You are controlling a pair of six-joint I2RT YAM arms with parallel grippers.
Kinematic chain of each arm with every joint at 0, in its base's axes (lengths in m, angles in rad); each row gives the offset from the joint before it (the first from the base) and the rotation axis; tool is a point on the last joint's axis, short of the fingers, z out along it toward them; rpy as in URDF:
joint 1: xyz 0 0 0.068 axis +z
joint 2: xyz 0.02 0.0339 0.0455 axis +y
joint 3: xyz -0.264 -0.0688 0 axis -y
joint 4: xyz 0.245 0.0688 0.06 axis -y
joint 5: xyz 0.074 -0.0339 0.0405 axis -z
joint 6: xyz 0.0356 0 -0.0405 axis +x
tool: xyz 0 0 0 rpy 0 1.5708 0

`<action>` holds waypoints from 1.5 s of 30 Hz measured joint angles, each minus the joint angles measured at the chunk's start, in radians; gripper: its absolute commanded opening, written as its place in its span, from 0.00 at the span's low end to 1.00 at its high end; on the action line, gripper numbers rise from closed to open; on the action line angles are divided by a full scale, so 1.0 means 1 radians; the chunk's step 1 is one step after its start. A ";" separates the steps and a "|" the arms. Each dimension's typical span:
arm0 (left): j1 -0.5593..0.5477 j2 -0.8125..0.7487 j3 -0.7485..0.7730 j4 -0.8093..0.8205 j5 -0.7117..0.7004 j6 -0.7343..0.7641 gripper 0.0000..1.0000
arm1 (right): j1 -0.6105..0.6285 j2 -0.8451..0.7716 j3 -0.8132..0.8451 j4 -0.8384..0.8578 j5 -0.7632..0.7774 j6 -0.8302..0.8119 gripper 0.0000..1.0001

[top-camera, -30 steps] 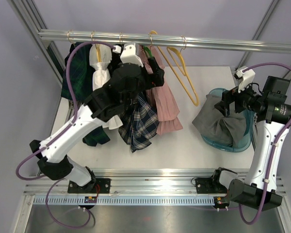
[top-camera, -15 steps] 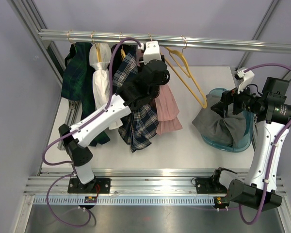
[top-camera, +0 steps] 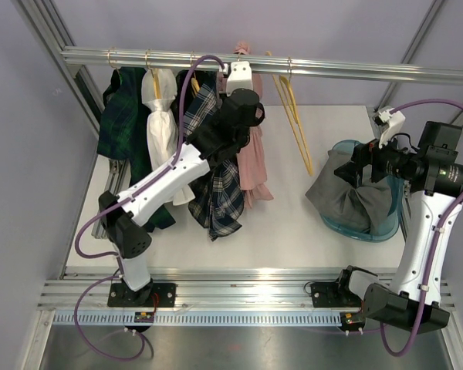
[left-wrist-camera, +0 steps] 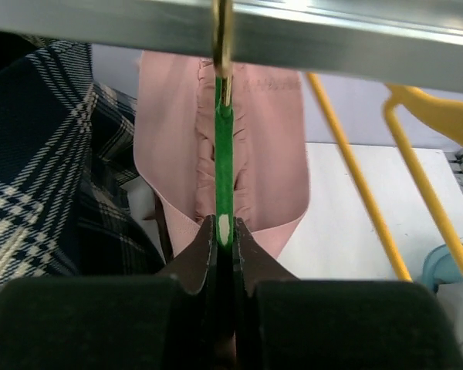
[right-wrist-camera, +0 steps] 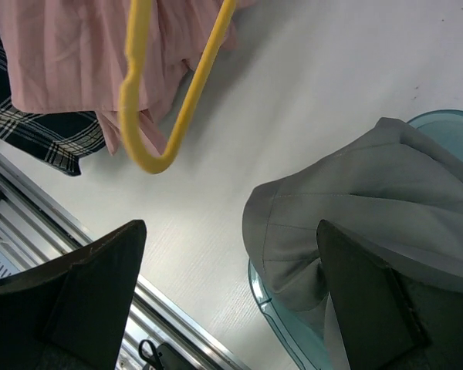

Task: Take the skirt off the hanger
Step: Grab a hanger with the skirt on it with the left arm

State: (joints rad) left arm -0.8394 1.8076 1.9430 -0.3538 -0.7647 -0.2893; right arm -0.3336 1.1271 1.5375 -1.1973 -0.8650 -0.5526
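From the top external view, the left gripper (top-camera: 239, 77) is up at the rail (top-camera: 355, 71), at the top of the pink skirt (top-camera: 251, 158), which hangs between the plaid skirt (top-camera: 216, 196) and an empty yellow hanger (top-camera: 295, 123). The risk I see here is crowding: a pull along the rail could drag the plaid skirt or set the yellow hanger swinging off its hook. The right gripper (top-camera: 353, 171) hovers over the teal basket (top-camera: 370, 231) on the desk (top-camera: 293, 223), and a grey garment (top-camera: 347, 199) already fills that basket and spills over its left rim, so another piece dropped on top may slide out

From the left wrist, the fingers (left-wrist-camera: 204, 254) are pressed together, pinching the thin green hanger (left-wrist-camera: 224, 162) just below its hook, with the pink skirt's gathered waistband draped on both sides. The grip is on the hanger only, not the cloth; if the hook is lifted at a tilt the skirt may slip off one end, or the narrow green bar may twist out of the pinch

From the right wrist, the jaws stand spread wide and hold nothing. Below them lie the grey garment in the teal basket and the loop of the yellow hanger, near enough that a reach toward the skirt could snag it
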 measured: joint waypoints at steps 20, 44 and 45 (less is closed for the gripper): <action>0.000 -0.184 -0.054 -0.024 0.172 -0.076 0.00 | 0.000 0.001 0.030 -0.013 -0.044 0.012 0.99; 0.000 -0.484 -0.359 -0.065 0.456 -0.168 0.00 | 0.002 0.002 0.029 -0.137 -0.176 -0.163 0.99; 0.000 -0.501 -0.384 -0.071 0.475 -0.171 0.00 | 0.003 0.002 0.029 -0.137 -0.180 -0.169 0.99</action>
State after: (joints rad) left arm -0.8398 1.3067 1.5589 -0.4244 -0.2897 -0.4603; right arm -0.3309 1.1290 1.5669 -1.3346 -1.0447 -0.7212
